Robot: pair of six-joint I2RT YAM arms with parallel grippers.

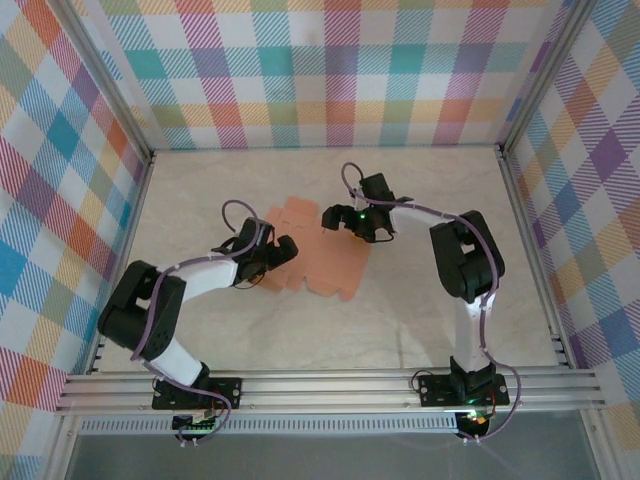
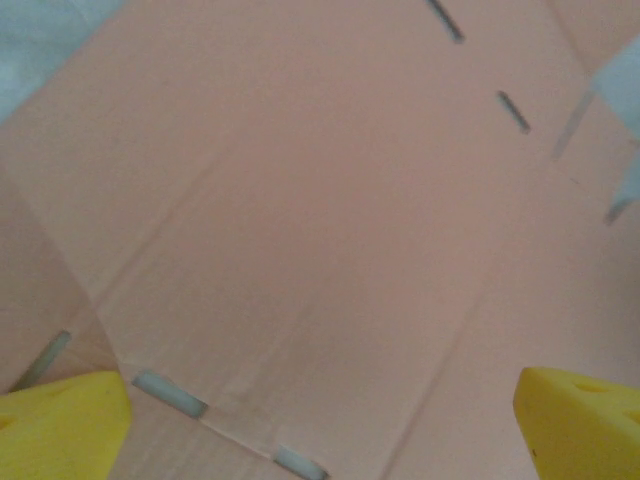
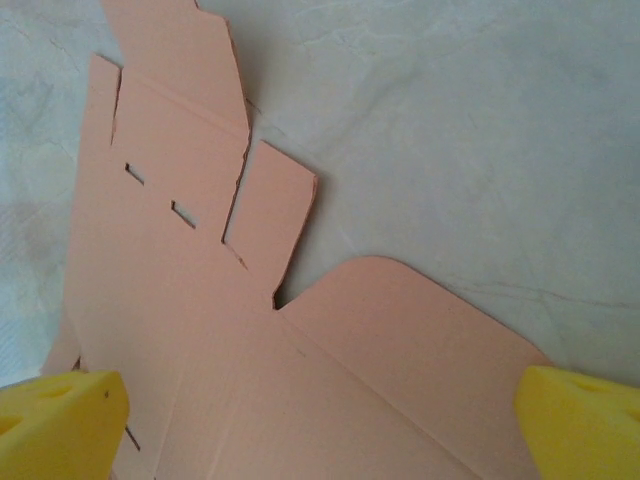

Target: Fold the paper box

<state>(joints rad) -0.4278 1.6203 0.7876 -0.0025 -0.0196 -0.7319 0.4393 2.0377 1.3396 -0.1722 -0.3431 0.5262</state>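
My left gripper (image 1: 283, 250) is wide open, its yellow pads (image 2: 60, 425) spread over the near-left edge of the paper box (image 1: 325, 260). My right gripper (image 1: 340, 218) is just as wide over its far-right side. The box lies as an unfolded flat sheet on the table (image 1: 200, 200) between the grippers, long axis running far-left to near-right, rounded flap (image 3: 420, 320) toward the right arm.

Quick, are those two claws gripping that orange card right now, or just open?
Left gripper: open, holding nothing, above the flat paper box.
Right gripper: open, holding nothing, above the same sheet.
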